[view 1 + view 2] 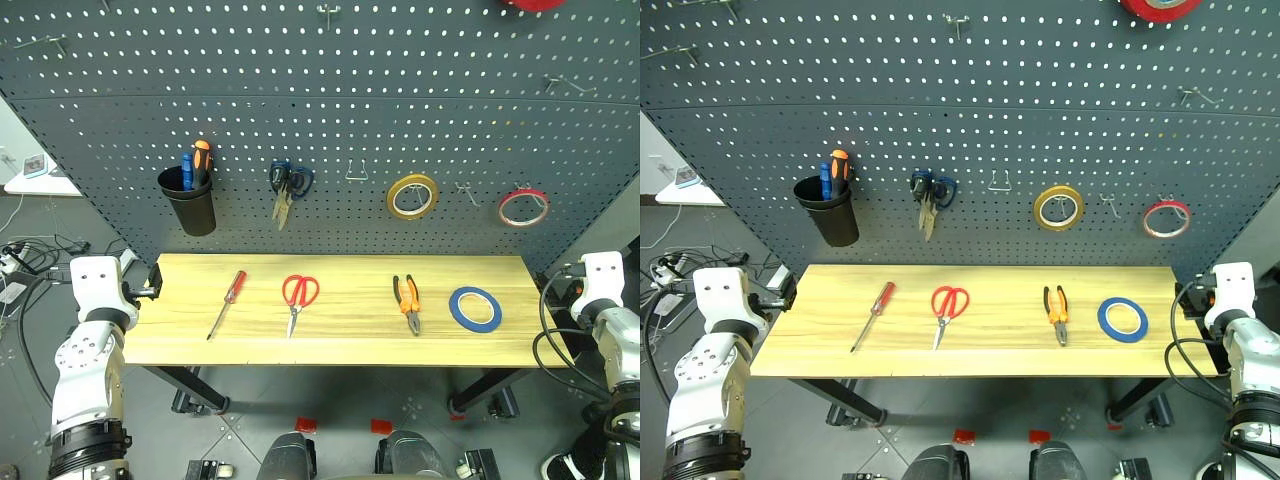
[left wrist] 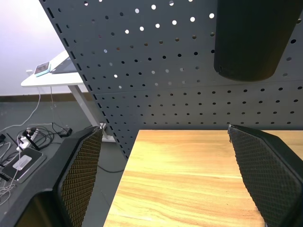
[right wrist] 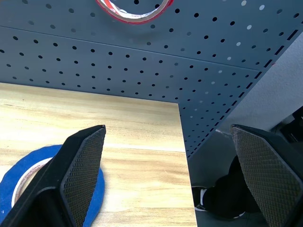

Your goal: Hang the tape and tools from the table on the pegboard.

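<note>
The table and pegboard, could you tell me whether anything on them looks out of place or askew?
Nothing stands out. The screwdriver, red scissors, pliers and blue tape lie flat in a row on the table, none hung yet.

The right pincer [image 3: 168, 182] stands wide apart, its two black cross-hatched fingers [image 3: 83, 170] rising on either side of the table's [image 3: 137, 127] far corner, holding nothing. Beside one finger the blue tape [image 3: 19, 177] lies flat on the light wood, partly hidden behind that finger's edge. Behind the table rises the dark pegboard [image 3: 142, 66] with its rows of small holes, and a red roll [image 3: 135, 12] hangs on it, cut off by the frame's edge.
</note>
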Controlling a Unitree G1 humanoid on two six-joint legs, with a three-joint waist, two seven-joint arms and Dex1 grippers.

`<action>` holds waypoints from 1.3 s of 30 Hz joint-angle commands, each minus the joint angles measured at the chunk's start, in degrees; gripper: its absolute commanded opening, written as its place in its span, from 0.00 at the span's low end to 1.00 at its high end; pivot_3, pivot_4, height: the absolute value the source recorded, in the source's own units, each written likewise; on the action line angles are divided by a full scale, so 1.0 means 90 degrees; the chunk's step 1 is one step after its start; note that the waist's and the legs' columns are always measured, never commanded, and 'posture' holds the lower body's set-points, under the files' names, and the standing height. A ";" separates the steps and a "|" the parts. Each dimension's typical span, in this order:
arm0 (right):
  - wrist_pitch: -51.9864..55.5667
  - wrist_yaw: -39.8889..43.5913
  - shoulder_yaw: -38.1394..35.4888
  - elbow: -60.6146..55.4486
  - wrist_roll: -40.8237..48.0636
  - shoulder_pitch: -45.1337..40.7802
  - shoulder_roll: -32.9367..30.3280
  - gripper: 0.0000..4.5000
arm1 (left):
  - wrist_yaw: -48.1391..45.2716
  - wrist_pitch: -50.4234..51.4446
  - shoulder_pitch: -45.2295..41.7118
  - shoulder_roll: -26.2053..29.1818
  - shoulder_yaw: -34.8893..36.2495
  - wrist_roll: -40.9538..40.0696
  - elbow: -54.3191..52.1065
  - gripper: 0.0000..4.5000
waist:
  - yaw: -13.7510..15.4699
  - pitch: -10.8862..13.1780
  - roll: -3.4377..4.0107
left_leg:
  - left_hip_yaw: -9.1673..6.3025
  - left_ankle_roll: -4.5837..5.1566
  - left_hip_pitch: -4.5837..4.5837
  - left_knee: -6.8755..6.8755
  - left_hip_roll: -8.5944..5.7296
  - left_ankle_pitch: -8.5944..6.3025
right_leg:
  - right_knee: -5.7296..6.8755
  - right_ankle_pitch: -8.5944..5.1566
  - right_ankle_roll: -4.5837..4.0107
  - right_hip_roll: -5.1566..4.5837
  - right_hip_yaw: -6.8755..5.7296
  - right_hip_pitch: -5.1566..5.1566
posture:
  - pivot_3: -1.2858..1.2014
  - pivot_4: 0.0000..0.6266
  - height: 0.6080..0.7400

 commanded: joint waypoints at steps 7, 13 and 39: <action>-0.0126 0.0128 -0.0010 -0.0129 -0.0005 -0.0108 -0.0117 1.00 | -0.0128 -0.0100 0.0084 0.0068 0.0015 0.0001 -0.0123 0.99 | -0.0001 0.0000 0.0000 | 0.0004 0.0002 0.0002 0.0000 0.0001 -0.0001 | 0.0001 0.0003 -0.0004 0.0000 0.0003 -0.0001 | 0.48 0.11 1.00; 0.0076 0.0842 0.0365 -0.1059 0.0078 0.0358 0.0002 1.00 | -0.0853 -0.0324 0.0374 0.0311 -0.0732 0.0311 -0.0978 0.99 | 0.0003 0.0041 -0.0009 | 0.0005 0.0004 0.0001 0.0000 0.0002 -0.0003 | 0.0000 0.0003 -0.0004 0.0000 0.0005 -0.0001 | 0.48 0.17 1.00; 0.2680 0.1286 0.2247 -0.1915 -0.0836 -0.0576 0.0033 1.00 | -0.4747 0.0560 -0.2035 -0.0057 -0.3737 -0.0402 -0.1220 0.99 | -0.0175 0.1464 -0.0045 | 0.0053 0.0018 -0.0176 0.0029 0.0009 -0.0008 | 0.0018 0.0019 -0.0009 -0.0005 0.0032 -0.0190 | 0.43 0.64 1.00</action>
